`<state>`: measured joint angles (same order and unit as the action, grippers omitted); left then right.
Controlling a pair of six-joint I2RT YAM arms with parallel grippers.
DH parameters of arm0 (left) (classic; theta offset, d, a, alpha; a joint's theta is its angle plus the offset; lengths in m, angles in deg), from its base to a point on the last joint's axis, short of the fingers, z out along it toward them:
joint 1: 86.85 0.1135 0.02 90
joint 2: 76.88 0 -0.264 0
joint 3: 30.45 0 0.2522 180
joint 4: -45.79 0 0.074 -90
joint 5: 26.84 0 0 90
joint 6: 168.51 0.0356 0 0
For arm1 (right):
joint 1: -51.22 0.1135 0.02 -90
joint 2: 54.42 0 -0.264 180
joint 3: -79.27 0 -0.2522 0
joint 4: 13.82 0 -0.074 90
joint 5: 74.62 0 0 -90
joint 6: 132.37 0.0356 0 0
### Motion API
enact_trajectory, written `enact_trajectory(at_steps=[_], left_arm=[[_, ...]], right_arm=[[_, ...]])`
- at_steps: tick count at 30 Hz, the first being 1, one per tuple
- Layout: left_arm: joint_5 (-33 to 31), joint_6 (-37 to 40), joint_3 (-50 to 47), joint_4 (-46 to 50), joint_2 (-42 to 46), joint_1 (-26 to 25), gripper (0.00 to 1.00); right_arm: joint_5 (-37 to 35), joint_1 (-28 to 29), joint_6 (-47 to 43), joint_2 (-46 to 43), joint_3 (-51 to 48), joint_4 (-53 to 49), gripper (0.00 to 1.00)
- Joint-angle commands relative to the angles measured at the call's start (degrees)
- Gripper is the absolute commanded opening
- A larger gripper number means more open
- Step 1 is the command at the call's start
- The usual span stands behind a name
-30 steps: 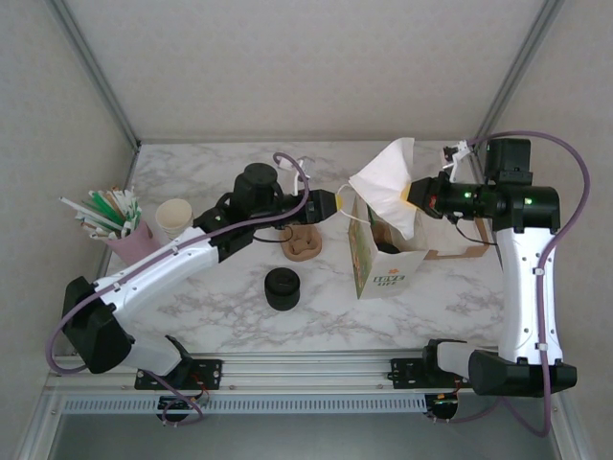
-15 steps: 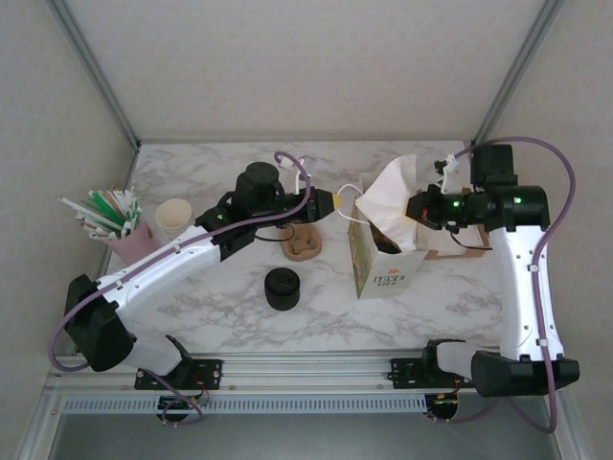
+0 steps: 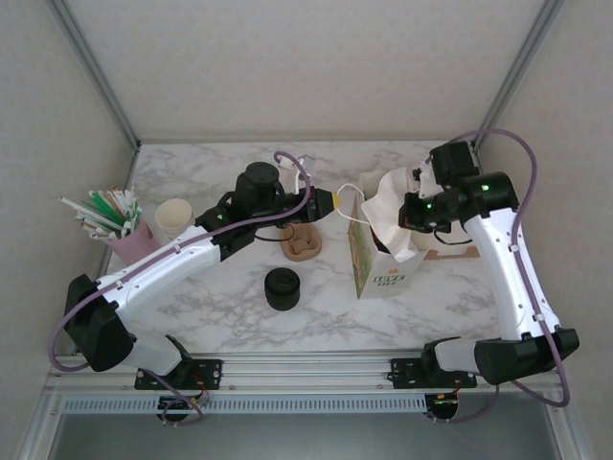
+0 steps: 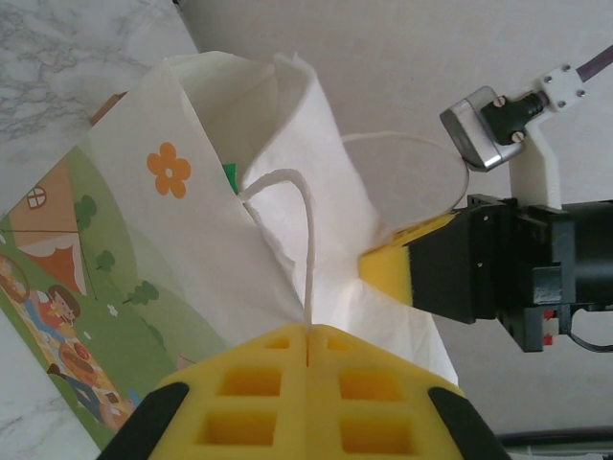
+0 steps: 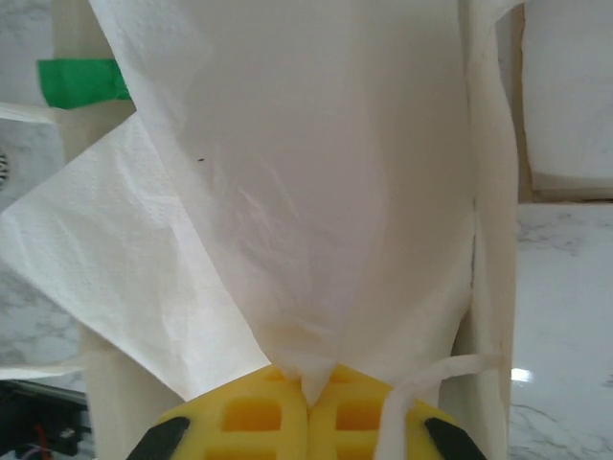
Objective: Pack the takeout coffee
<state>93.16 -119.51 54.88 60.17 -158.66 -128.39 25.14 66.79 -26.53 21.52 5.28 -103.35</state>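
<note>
Marble table [image 3: 192, 316], pale walls [image 3: 287, 67] behind. Paper bag [image 3: 375, 273] at 3 o'clock from the lid stack [image 3: 281, 287], its green lettering unreadable. Left gripper [image 4: 306, 335] is clamped on the bag's string handle [image 4: 305, 230]; right gripper [image 5: 308, 383] is clamped on a napkin [image 5: 316, 192]. The takeout coffee [image 3: 386, 246] may be the dark shape in the bag's mouth; I cannot tell.

mouth of bag [image 3: 378, 273] hidden under napkin [image 3: 388, 196], bag print cropped at edge

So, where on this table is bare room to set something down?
Bare marble runs along the near edge, before the stack of black lids and the paper bag, and in the far left corner behind the cream cups. It is crowded at the bag's mouth, where the left pincer and right pincer are.
</note>
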Motion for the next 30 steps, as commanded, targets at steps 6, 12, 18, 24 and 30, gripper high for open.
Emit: enact_trajectory(at_steps=[6, 12, 18, 24, 30], left_arm=[[-1.0, 0.4, 0.4, -0.9, 0.5, -0.3, 0.00], [-1.1, 0.6, 0.4, -0.8, 0.6, -0.3, 0.00], [-1.1, 0.6, 0.5, -0.9, 0.6, -0.3, 0.00], [-0.9, 0.6, 0.6, -1.0, 0.3, -0.3, 0.00], [-1.0, 0.6, 0.6, -0.9, 0.3, -0.3, 0.00]], right_arm=[[-9.4, 5.4, 1.5, 4.5, 3.1, -0.3, 0.00], [-10.6, 7.2, 1.9, 7.5, 3.9, 1.1, 0.00], [-12.4, 7.8, 1.8, 9.3, 1.8, 2.3, 0.00], [-13.1, 7.8, 1.7, 9.8, -0.8, 4.1, 0.00], [-12.7, 8.4, 1.6, 10.8, -1.9, 5.3, 0.00]])
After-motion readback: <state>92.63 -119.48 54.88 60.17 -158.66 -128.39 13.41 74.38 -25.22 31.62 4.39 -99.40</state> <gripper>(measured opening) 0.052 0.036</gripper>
